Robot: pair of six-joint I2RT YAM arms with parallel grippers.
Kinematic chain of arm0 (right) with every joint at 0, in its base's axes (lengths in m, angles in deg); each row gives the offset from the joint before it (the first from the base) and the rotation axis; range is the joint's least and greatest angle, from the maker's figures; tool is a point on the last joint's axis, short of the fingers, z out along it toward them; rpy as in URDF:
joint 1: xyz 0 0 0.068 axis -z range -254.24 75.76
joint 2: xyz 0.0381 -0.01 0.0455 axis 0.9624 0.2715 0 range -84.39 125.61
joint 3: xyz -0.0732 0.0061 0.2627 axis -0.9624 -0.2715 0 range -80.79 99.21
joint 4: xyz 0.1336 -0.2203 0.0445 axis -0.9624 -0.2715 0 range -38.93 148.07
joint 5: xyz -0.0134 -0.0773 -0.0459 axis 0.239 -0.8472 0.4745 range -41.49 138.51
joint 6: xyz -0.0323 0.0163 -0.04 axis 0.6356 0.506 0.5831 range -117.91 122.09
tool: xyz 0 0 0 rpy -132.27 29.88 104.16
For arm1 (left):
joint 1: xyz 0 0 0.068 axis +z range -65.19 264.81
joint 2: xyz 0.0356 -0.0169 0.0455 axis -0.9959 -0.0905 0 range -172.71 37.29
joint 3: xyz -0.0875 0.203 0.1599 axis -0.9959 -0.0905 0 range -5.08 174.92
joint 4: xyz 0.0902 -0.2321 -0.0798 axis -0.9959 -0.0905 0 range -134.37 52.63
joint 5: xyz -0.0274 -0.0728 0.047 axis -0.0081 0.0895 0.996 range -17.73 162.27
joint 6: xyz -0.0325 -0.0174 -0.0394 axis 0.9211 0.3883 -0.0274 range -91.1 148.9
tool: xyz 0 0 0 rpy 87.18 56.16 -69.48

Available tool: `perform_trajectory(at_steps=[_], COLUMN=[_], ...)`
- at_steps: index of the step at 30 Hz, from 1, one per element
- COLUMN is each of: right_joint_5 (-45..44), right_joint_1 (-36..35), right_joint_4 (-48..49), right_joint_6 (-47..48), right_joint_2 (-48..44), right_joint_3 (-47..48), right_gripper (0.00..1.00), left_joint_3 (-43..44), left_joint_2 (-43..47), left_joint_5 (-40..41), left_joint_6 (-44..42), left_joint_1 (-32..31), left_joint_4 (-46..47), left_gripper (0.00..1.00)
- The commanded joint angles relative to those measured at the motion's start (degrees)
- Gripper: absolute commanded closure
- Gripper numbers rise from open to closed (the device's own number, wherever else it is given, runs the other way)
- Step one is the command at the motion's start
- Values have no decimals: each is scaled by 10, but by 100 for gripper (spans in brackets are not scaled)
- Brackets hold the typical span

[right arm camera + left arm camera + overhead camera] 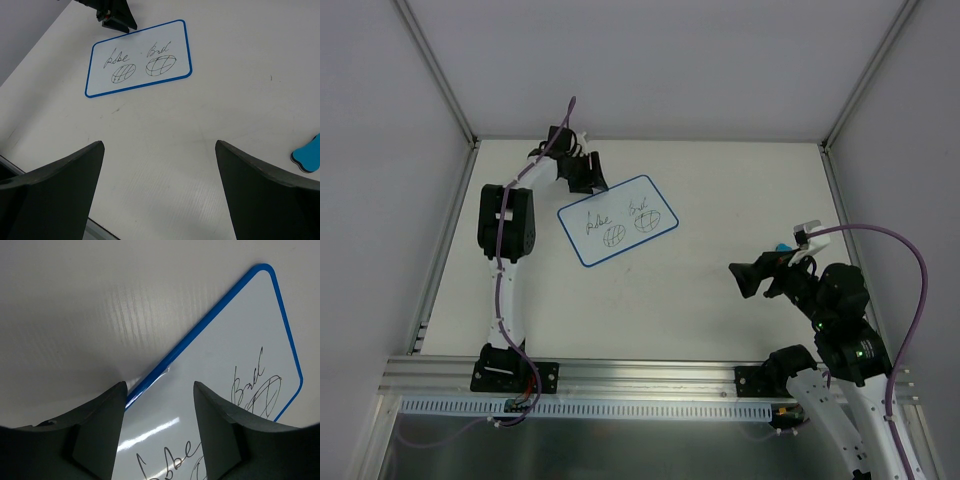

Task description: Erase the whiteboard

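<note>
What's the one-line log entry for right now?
left tool open at whiteboard edge | right tool open, empty | blue eraser unheld | writing unerased

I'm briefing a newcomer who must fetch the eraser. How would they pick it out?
On the white table, look to the right side, close to the right pincer. The eraser is a small solid-blue block there, unlike the flat white whiteboard, which has only a thin blue border.
</note>
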Motion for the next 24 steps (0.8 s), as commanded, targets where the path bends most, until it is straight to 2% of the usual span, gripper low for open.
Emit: perform_trajectory(at_steps=[1,3,11,15,20,24], right_joint_5=[9,9,9,5,4,2], right_joint_1=[-5,-5,-4,-5,-4,-5], right_joint_4=[25,25,25,24,24,20], right_joint_6=[3,3,3,0,-2,2], right_joint_2=[6,6,0,-2,3,19], right_joint_3=[2,1,0,0,0,6], right_gripper=[1,1,1,1,1,1], left_joint_3=[-34,-59,-135,-191,-254,-328], left_joint_2=[22,31,76,105,146,179], left_joint_5=[-23,-16,67,122,188,194], left_joint_6=[0,-2,-15,-20,-17,7], left_joint_1=[-15,-22,-61,-89,-138,-171], left_joint_4=[-6,-5,-7,-7,-6,-6], left_gripper=[44,46,68,73,75,76])
